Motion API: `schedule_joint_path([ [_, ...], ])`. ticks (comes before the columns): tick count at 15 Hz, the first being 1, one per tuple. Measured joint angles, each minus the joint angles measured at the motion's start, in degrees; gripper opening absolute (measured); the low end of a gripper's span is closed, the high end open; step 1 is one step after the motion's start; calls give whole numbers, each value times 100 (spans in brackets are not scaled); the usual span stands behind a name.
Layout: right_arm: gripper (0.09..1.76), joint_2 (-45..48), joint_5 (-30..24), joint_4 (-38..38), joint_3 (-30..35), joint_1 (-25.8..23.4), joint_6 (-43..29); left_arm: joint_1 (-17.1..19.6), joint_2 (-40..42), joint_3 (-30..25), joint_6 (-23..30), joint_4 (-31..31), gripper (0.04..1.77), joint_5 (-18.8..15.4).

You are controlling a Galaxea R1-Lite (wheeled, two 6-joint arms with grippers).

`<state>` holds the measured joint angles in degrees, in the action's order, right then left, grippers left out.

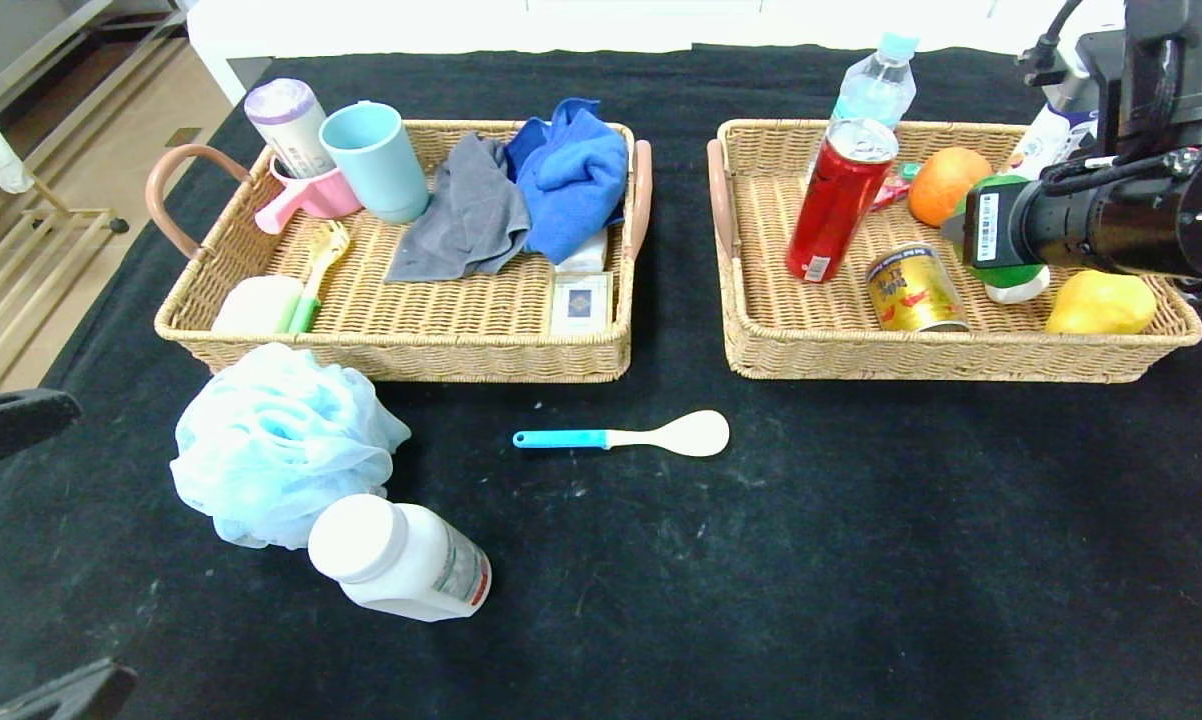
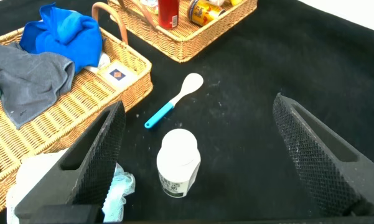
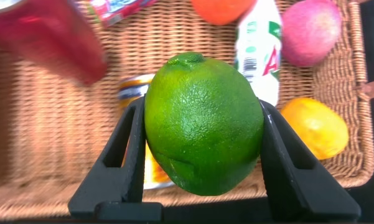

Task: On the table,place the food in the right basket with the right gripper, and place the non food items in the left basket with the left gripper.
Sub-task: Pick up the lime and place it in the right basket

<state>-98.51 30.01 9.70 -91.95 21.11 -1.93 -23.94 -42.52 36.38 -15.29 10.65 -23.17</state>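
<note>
The step in hand is the drop of a piece of food: the right end effector (image 3: 202, 134) holds a green lime (image 3: 203, 121) clamped between its two fingers, poised above the right basket (image 1: 961, 355) — in the head view the fruit peeps out just past the black wrist, over the basket's right half. Below it lie a gold tin can (image 1: 916, 290), a lemon (image 1: 1101, 303), an orange (image 1: 948, 184), a white drink bottle (image 3: 257, 46), a pinkish apple (image 3: 310, 32), a red can (image 1: 839, 200) standing upright, and a water bottle (image 1: 876, 88) at the far rim. The next move, as I judge it, calls for lowering the lime into a free patch of wicker near the tin can and parting the fingers, without knocking the red can over.

The left end effector (image 2: 205, 162) hangs with its fingers spread wide and nothing between them, above the white pill bottle (image 1: 401, 560) that stands upright on the black tabletop (image 1: 861, 560). Beside the bottle sits a pale blue bath pouf (image 1: 281, 445); a rice spoon with a blue handle (image 1: 626, 436) lies between the baskets' near edges. These three non-food things have yet to go to the left basket (image 1: 401, 355).

Of writing little can be read: the white drink bottle bears a large red "A" — the rest of its label, the tin can's red characters and the pill bottle's print are too small to make out.
</note>
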Motion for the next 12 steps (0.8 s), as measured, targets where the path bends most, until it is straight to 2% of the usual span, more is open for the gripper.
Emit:
schedule_joint_path([
  [4,109,-218,-6,-6,-199,-276,-11,2,-1,2,2,0,172,0],
  [9,109,-293,-72,-12,-228,-384,15,-1,-22,-7,2,-21,172,2],
  [12,128,-302,-74,-17,-245,-422,-5,-1,-22,-11,0,-29,172,2],
])
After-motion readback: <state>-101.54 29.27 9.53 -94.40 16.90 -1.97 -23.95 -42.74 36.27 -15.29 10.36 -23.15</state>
